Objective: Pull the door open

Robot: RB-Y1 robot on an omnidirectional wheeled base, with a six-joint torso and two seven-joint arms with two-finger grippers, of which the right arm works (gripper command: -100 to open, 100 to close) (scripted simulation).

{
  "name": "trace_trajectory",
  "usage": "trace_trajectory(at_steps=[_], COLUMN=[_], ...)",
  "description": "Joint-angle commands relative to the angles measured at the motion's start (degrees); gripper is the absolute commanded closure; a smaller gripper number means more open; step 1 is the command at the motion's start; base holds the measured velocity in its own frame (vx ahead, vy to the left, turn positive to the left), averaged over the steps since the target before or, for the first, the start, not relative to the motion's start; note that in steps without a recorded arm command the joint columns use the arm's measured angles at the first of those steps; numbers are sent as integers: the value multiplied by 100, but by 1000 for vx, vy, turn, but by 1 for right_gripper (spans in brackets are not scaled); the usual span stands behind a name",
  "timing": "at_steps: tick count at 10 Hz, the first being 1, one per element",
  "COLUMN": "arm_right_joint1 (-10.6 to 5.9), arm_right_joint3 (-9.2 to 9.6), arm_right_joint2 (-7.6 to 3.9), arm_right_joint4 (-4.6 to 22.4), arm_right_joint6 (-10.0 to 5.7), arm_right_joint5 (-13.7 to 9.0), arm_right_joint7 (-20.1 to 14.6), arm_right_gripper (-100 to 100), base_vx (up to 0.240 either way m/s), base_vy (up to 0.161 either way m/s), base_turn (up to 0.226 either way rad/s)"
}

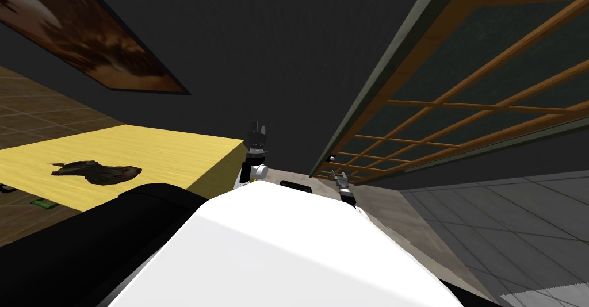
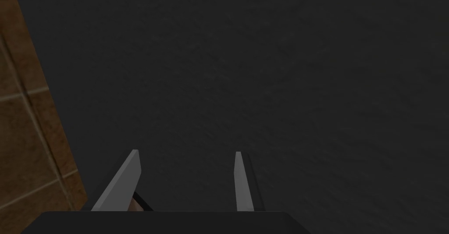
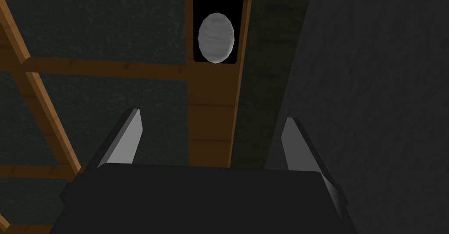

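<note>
**Centre on the knob before closing**

The right jaws stand open and empty, aimed at the door [image 3: 210, 126]. The grey knob [image 3: 216, 38] lies ahead of them, clear of both fingers [image 3: 127, 139]. It sits near the door's edge, just beside the frame [image 3: 263, 69] and the dark wall [image 3: 372, 91]. From the head camera it is a small pale dot low on the lattice door, just beyond the right arm.

As I judge it, the step in hand is the reach. The jaws should go forward until the knob lies squarely between the fingers, then close across its widest part. A pinch on the rounded rim would likely slip under the pull. The pull itself should follow the door's swing, not run straight back.

The left jaws are also open and empty, facing the wall and well apart from the door.

The knob's stem is hidden behind its face, and a black area sits around it. The hinge side runs out of the head camera's picture. Whether the door is latched or ajar cannot be told.
</note>
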Motion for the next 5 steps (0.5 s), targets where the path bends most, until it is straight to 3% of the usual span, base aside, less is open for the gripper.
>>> trace_trajectory(at_steps=[1,5], arm_right_joint1=[0,-60], arm_right_joint3=[0,-48], arm_right_joint2=[0,62], arm_right_joint4=[0,15], arm_right_joint6=[0,64], arm_right_joint5=[0,-28], arm_right_joint7=[0,108], arm_right_gripper=[-100,-100], base_vx=[-14,169], base_vy=[12,-3], base_turn=[-9,32])
